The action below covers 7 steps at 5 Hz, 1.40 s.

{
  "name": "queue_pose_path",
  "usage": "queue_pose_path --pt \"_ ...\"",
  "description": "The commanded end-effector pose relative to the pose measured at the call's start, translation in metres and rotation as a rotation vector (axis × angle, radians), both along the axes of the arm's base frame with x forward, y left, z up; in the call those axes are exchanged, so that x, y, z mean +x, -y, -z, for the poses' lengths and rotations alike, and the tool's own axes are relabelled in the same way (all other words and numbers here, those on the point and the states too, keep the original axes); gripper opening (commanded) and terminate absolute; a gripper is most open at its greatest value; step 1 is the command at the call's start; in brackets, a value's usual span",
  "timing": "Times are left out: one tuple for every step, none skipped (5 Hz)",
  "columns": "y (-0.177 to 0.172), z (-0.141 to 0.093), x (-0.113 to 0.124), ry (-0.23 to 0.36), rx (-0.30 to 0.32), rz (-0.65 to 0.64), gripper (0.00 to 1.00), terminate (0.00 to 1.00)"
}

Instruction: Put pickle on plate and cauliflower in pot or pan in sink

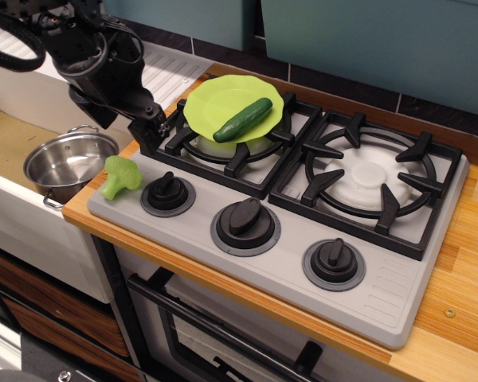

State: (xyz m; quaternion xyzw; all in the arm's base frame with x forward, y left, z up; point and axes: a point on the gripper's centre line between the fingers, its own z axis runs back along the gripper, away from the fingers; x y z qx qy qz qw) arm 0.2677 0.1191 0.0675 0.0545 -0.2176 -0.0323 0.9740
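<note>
The dark green pickle (pixel 243 119) lies across the lime-green plate (pixel 223 99), which rests on the rear-left burner. The light green cauliflower (pixel 120 176) sits at the stove's front-left corner, next to the left knob. The steel pot (pixel 68 163) stands empty in the sink (pixel 8 143) at the left. My black gripper (pixel 148 132) hangs over the stove's left edge, just above and right of the cauliflower and left of the plate. It looks open and holds nothing.
Three black knobs (pixel 244 221) line the stove front. Black grates cover both burners (pixel 366 179). A white drainboard (pixel 171 68) lies behind the sink. A wooden counter (pixel 462 318) borders the stove, with dark tiles behind it.
</note>
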Motion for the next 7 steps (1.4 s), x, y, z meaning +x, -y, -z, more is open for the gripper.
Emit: queue_pose_path --pt "-0.012 0.002 0.0 0.022 0.051 -0.03 1.0 0.0" --pt "-0.013 0.012 -0.008 0.003 0.058 -0.07 1.0 0.0" --pt "-0.013 0.021 -0.015 0.004 0.045 -0.086 1.0 0.0" --pt "-0.01 0.026 -0.02 0.001 0.03 -0.099 1.0 0.0" --pt "-0.007 0.032 -0.022 0.0 0.006 -0.104 1.0 0.0" --pt "-0.004 0.037 -0.023 0.002 -0.02 -0.103 1.0 0.0" --pt "-0.003 0.04 -0.021 -0.001 -0.04 -0.099 1.0 0.0"
